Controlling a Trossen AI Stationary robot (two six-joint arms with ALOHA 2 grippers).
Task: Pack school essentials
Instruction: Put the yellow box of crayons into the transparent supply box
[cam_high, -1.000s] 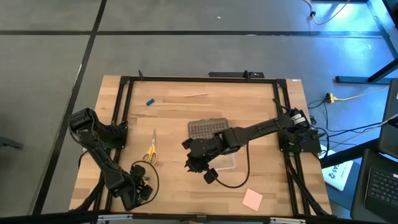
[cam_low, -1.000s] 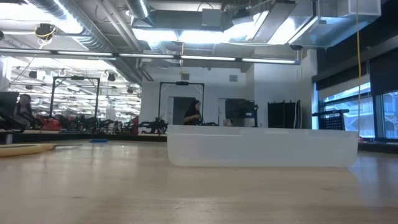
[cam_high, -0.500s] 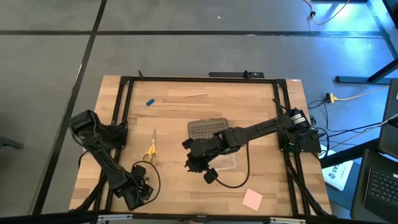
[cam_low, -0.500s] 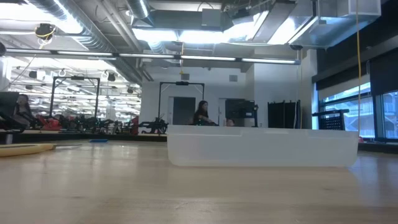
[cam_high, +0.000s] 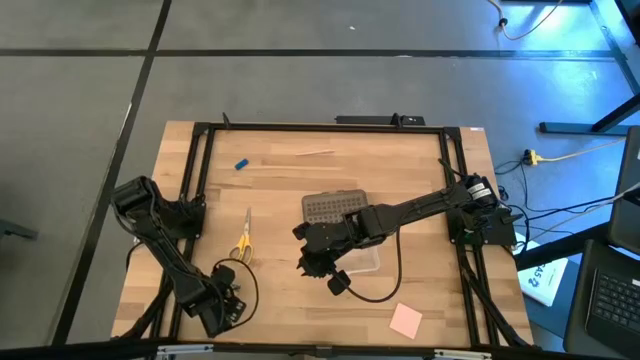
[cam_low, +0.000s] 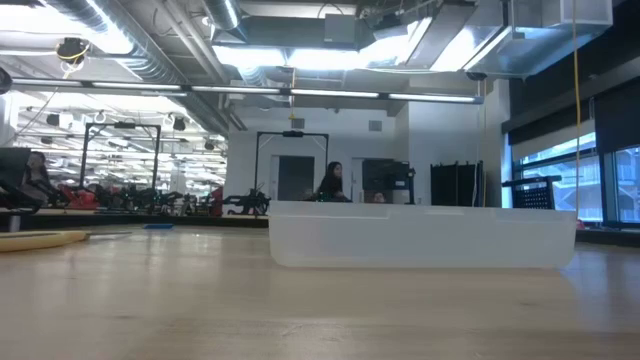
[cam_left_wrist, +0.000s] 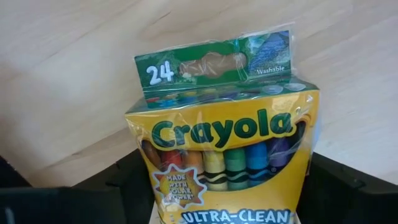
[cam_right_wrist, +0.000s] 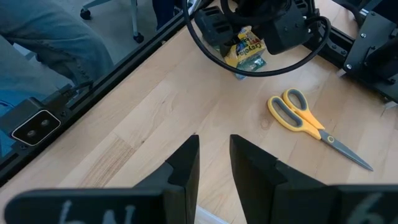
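At about 7 o'clock on the worktop (cam_high: 280, 190), the left gripper (cam_high: 228, 305) has its fingers clamped on the green-and-yellow crayon box (cam_left_wrist: 227, 155), which stands upright between them in the left wrist view. The right gripper (cam_high: 312, 262) hangs near the centre, just at the 9 o'clock edge of the clear case (cam_low: 420, 236), its fingers (cam_right_wrist: 181, 163) a narrow gap apart and holding nothing. The yellow-handled scissors (cam_high: 242, 236) lie flat between the two grippers, the pink sticky-note pad (cam_high: 405, 320) at 5 o'clock, and the blue eraser (cam_high: 241, 163) and pale stick (cam_high: 314, 153) toward 11 and 12 o'clock.
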